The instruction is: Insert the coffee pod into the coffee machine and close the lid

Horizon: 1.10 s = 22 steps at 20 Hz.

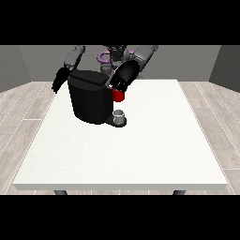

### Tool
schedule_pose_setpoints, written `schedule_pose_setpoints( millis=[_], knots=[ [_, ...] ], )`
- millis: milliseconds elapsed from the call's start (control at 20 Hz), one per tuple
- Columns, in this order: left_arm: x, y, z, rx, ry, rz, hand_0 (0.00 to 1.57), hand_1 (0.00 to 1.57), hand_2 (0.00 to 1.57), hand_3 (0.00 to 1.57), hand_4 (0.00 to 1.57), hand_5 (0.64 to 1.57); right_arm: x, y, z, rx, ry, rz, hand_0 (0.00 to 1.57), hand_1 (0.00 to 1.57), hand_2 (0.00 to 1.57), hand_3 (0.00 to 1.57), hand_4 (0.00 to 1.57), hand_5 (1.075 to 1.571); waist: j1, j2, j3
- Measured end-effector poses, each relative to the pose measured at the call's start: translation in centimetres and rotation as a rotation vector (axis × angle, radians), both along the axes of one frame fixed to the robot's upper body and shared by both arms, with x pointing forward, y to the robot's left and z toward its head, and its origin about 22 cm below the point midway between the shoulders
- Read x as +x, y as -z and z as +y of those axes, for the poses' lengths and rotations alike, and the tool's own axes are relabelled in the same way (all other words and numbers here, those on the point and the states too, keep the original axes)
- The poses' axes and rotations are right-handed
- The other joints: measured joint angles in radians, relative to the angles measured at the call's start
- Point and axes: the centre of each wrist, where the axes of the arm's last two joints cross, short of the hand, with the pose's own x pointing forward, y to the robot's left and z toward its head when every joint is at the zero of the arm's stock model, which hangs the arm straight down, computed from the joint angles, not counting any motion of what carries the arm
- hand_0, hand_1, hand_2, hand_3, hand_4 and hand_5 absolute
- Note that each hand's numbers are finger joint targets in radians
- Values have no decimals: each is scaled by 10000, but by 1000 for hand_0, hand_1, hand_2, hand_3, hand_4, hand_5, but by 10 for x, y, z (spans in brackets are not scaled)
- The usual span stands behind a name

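so the hand at the view's right is up at the top corner of the boxy black coffee machine, with a red thing at the machine just under it, probably there to work the pod slot or lid, though I can't tell how its fingers are set. Below that hand sits a small grey cup-shaped thing at the machine's base, might be the pod, can't say. The hand at the view's left hangs beside the machine, fingers look relaxed, holding nothing
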Motion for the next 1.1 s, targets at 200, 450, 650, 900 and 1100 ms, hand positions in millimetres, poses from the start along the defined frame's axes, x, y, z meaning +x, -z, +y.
schedule_pose_setpoints(
  millis=[200, 450, 650, 900, 1100],
  knots=[
    [1, 5, 1, 143, 20, -112, 1115, 1115, 1136, 1016, 0, 1571, 0, -1, -1, 56, 12, 20, 0, 0, 0, 0, 0, 1571, 13, 3, 15],
    [1, 0, 3, -84, 70, -355, 1150, 1150, 1145, 953, 0, 1571, 2, -5, 4, 126, 24, -4, 0, 0, 0, 0, 0, 1571, -20, 160, 9],
    [1, -1, 7, -234, 107, -674, 1247, 1247, 1210, 954, 0, 1571, 1, -8, 9, 66, 3, -76, 0, 0, 0, 0, 61, 1571, -80, 195, 4],
    [-1, -10, 14, -287, 152, -1090, 1269, 1269, 1236, 966, 0, 1571, 1, -10, 8, -20, -69, -193, 0, 0, 0, 0, 99, 1571, -180, 389, 4],
    [-3, -20, 17, -91, 223, -1603, 1088, 1088, 1075, 800, 0, 1571, 2, -11, 9, -134, -32, -341, 0, 0, 0, 0, 74, 1571, -188, 617, 13]
  ],
)
